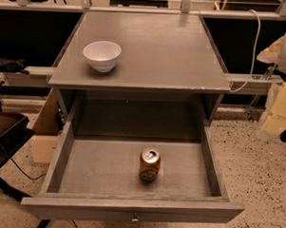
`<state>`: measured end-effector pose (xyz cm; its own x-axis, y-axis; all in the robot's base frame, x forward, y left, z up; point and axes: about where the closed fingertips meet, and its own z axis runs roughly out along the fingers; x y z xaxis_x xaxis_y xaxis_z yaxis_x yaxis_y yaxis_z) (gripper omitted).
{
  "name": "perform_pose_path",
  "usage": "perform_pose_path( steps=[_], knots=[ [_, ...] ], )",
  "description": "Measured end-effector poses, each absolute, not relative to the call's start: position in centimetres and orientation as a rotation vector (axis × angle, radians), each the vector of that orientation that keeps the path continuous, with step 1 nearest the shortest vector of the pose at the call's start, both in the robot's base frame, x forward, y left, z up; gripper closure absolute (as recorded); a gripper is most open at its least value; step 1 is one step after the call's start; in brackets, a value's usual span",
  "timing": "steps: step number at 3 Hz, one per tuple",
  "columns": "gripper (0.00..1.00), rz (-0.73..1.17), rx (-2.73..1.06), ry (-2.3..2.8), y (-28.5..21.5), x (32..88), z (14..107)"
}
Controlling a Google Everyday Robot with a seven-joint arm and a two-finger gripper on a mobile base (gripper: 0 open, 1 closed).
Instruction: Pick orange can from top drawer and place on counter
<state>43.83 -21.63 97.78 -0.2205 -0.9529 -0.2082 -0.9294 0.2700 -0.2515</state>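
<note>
The orange can stands upright on the floor of the open top drawer, slightly right of centre and near the front panel. Its silver pull-tab top faces up. The drawer is pulled fully out, with its small metal knob at the bottom edge of the view. The counter is the grey top of the cabinet, above and behind the drawer. My gripper shows as pale blocky parts at the far right edge, well right of the drawer and apart from the can.
A white bowl sits on the counter's front left. A dark chair or tray stands left of the drawer, and a cardboard box sits beside the cabinet. A white cable hangs at the back right. The floor is speckled.
</note>
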Motion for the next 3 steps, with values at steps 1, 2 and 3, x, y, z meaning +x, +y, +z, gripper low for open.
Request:
perform_pose_path(
  steps=[1,2,3],
  knots=[
    [0.00,-0.107,-1.720,2.227,-21.6,43.8,97.9],
    [0.00,0.023,-1.710,2.214,-20.6,44.0,95.2],
    [0.00,0.270,-1.692,2.147,-17.9,44.1,89.5]
  ],
)
